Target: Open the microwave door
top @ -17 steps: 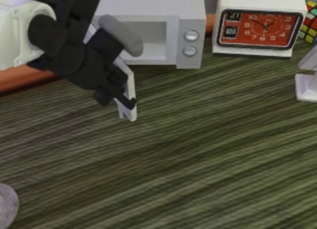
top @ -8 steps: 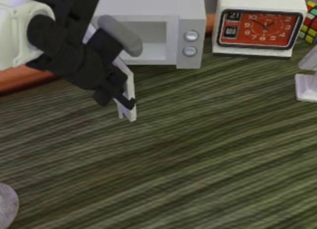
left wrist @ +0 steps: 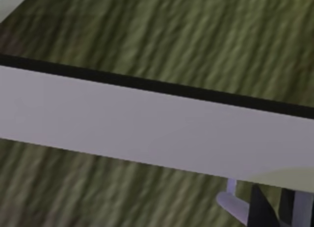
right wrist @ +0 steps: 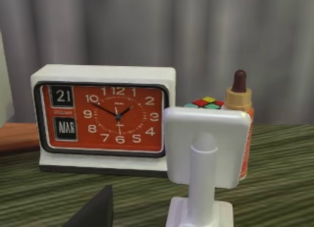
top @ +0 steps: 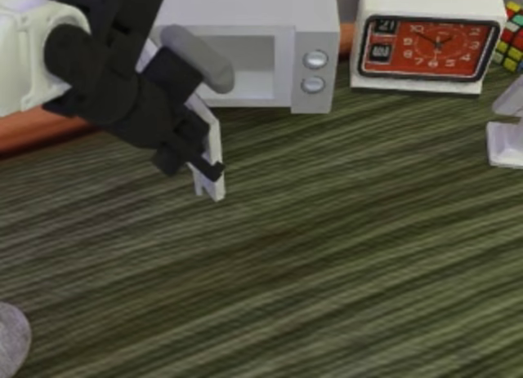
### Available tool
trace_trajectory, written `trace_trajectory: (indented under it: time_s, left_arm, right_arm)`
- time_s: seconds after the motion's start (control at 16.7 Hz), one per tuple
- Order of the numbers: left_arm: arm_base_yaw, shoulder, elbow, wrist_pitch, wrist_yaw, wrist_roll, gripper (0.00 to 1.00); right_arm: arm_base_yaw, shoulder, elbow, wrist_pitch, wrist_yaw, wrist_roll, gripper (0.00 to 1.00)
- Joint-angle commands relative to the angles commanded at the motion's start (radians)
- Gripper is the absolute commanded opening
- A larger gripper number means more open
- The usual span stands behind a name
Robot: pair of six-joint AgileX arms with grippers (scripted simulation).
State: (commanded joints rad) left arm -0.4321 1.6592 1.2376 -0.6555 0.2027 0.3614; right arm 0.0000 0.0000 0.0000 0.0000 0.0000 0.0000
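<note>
The light-grey microwave (top: 315,23) stands at the back of the table, its two silver knobs (top: 315,60) on the right of its front. The microwave door (top: 214,145) is swung out toward the table's front, so the empty cavity (top: 245,64) shows. My left gripper (top: 204,171) is shut on the door's handle near its free edge. In the left wrist view the door's edge (left wrist: 147,131) crosses as a pale band, with the handle strip (left wrist: 234,206) beside a dark finger (left wrist: 260,213). My right gripper (right wrist: 97,211) shows only as a dark tip.
A white clock with a red face (top: 429,43) stands right of the microwave, with a colour cube (top: 511,35) beyond it. A white stand (top: 507,141) sits at the right edge and a dropper bottle (right wrist: 239,102) behind it. A grey round object (top: 10,339) lies front left.
The left gripper and the door's free edge have crept very slightly to the left. Nothing else has moved.
</note>
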Motion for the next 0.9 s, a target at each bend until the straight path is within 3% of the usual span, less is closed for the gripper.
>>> trace_trajectory:
  time_s: [0.42,0.9]
  left_arm:
    - [0.003,0.000,-0.002,-0.003,0.012,0.014,0.00]
    - [0.082,-0.027,-0.023,-0.053,0.097,0.196,0.00]
  right_arm:
    - [0.000,0.000,0.000,0.000,0.000,0.000,1.00]
    - [0.000,0.000,0.000,0.000,0.000,0.000,1.00]
